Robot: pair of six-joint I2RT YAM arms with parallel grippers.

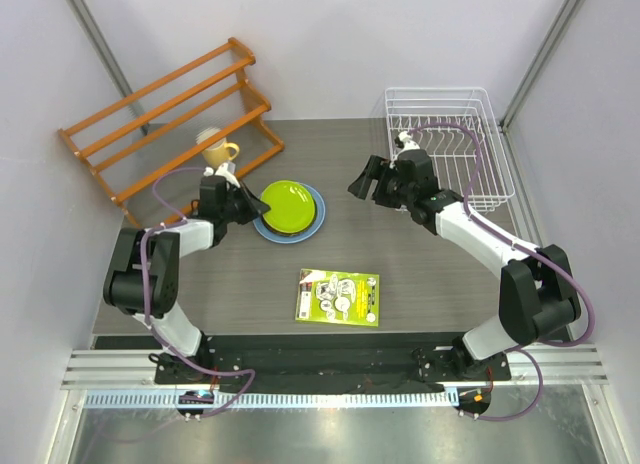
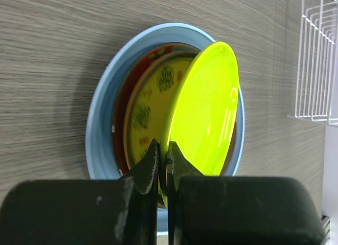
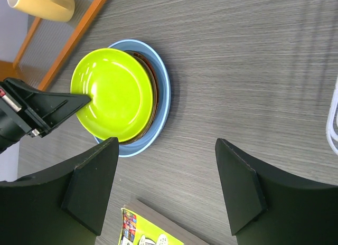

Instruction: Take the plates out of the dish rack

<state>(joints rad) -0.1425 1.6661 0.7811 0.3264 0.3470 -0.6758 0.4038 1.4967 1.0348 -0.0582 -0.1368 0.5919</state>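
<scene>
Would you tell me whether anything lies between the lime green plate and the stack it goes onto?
Nothing visible does. The left gripper holds the lime green plate by its rim, tilted over the orange-yellow plate that tops the stack on the light blue plate.

Look to the far left of your table (image 1: 420, 284): an orange wooden shelf rack (image 1: 165, 109) stands there, its slatted tiers stepping up toward the wall and its length running on a slant to the table's edge. A pale yellow mug (image 1: 218, 149) rests on the rack by the lower slats, and from above you see its handle pointing right. Nearer to you, about mid-table, a green printed booklet (image 1: 338, 297) lies flat on the grey wood-grain surface, pale illustrations on its cover, well apart from the rack
</scene>
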